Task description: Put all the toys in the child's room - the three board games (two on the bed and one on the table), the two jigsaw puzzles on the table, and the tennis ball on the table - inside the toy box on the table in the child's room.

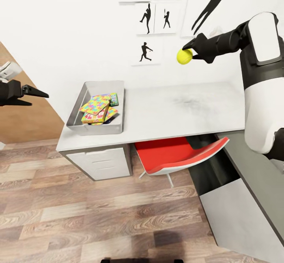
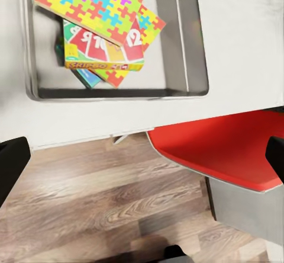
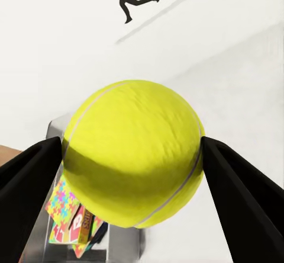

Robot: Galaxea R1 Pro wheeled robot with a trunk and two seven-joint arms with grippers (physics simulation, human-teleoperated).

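Held the tennis ball (image 1: 184,56) pinched in right gripper (image 1: 192,53), high above the table (image 1: 177,109), well apart from toy box (image 1: 77,113). Left gripper (image 1: 37,93) spread wide, nothing inside, beyond the box's outer edge. Jigsaw puzzles (image 1: 95,104) stacked inside the box.

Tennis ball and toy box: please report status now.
Right gripper shut on ball, held above table. Left gripper open, empty, left of the table. Box holds puzzles and a game. Path looks clear.
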